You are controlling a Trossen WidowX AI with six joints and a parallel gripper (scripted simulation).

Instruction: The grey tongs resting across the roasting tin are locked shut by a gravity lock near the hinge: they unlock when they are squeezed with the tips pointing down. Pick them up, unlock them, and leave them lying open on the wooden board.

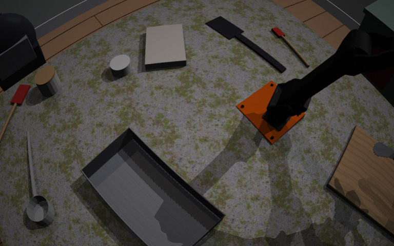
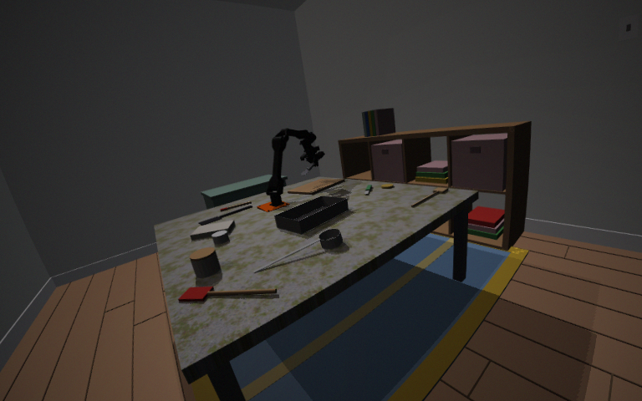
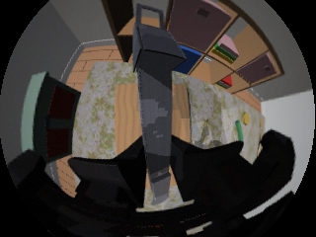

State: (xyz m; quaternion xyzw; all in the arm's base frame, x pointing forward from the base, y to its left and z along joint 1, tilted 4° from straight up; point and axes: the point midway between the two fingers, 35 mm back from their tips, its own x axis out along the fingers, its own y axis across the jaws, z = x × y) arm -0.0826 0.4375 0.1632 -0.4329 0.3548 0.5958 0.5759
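The grey tongs (image 2: 307, 170) (image 3: 157, 104) are in my gripper (image 3: 155, 134), which is shut on them around their arms. In the wrist view their hinge block and wire loop stick out at the far end, and the arms look close together. In the exterior view they hang in the air above the wooden board (image 1: 345, 165) (image 2: 309, 187) (image 3: 126, 111), slanting, with the scalloped tips lower. One tip also shows at the right edge of the top view. The gripper is out of that view. Whether the lock is engaged is not visible. The roasting tin (image 1: 127, 185) (image 2: 290, 224) is empty.
The orange base plate (image 1: 252, 101) (image 2: 265, 206) lies between tin and board. A green-handled tool (image 2: 368, 188) (image 3: 239, 131) and a yellow round thing (image 2: 387, 186) (image 3: 246, 118) lie beyond the board. A ladle-like pan (image 1: 39, 213) (image 2: 330, 239) lies beyond the tin.
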